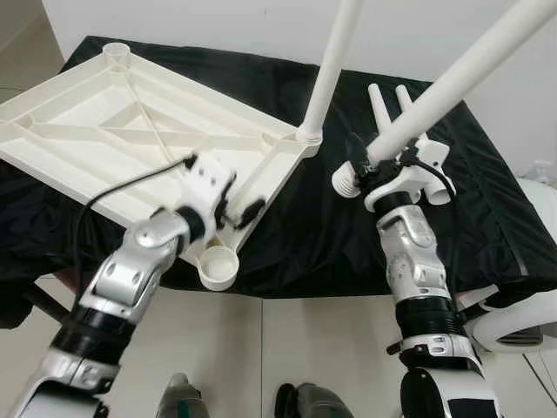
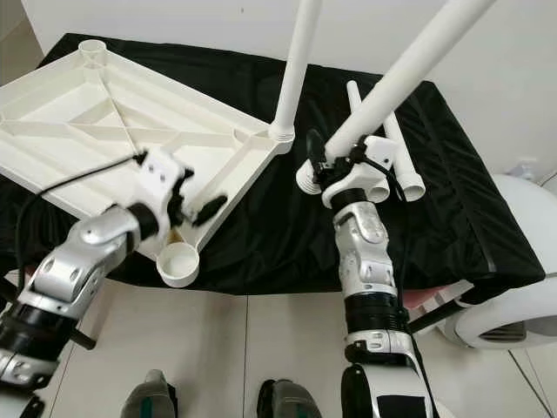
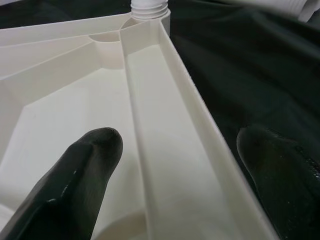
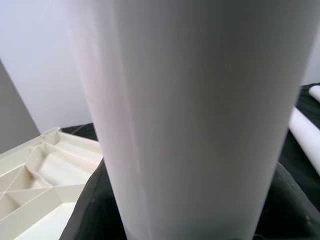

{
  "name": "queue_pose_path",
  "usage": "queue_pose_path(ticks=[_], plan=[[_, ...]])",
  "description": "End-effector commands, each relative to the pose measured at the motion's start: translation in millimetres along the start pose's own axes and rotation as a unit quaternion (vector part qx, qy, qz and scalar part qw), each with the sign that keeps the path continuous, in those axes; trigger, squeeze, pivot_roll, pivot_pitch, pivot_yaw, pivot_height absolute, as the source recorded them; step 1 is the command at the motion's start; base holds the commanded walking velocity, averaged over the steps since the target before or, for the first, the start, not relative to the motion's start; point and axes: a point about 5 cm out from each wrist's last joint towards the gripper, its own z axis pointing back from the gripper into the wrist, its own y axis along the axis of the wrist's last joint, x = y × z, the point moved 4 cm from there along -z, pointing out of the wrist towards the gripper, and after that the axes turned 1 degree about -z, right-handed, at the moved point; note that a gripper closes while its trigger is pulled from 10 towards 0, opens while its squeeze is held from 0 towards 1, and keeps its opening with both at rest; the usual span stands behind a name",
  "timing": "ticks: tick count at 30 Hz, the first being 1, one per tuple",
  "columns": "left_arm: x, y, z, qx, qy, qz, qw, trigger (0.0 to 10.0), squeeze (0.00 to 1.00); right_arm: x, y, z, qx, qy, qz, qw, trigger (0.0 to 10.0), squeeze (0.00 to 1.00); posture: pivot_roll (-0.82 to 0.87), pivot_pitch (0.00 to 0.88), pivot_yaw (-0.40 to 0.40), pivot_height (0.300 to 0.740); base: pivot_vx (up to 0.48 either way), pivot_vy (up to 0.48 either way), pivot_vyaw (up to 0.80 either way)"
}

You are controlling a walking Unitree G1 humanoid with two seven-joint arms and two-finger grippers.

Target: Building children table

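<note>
White wall (image 1: 218,26), pale tiled floor (image 1: 287,348), black-draped surface (image 1: 313,235).

A white table leg (image 4: 200,115), smooth and round, runs close before the lens from the upper edge to the lower edge. Beside it lies the upturned cream tabletop (image 4: 40,175), its underside divided by raised ribs into angled cells. The tabletop rests on a black cloth (image 4: 95,210). On the other side of the leg, two more white legs (image 4: 305,130) lie on the cloth. A pale wall (image 4: 45,65) stands behind.
</note>
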Motion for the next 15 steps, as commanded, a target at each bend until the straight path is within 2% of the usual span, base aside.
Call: queue_pose_path(ticks=[1,7,15], plan=[[11.3,-3.4,5.1,-0.007,-0.042,-0.027,0.999,10.0,0.00,4.3,4.4,2.8,0.007,0.000,0.002,1.000,10.0,0.00,0.07,0.061,-0.079,0.740,0.000,0.000,0.00],[21.0,-15.5,13.7,-0.031,-0.082,-0.052,0.995,10.0,0.00,8.4,6.0,3.7,0.006,-0.002,0.008,1.000,10.0,0.00,0.07,0.063,-0.076,0.740,0.000,0.000,0.00],[17.7,-19.5,32.7,-0.042,-0.116,-0.064,0.990,10.0,0.00,10.7,9.2,4.0,0.009,-0.001,0.013,1.000,10.0,0.00,0.07,0.066,-0.075,0.740,0.000,0.000,0.00]])
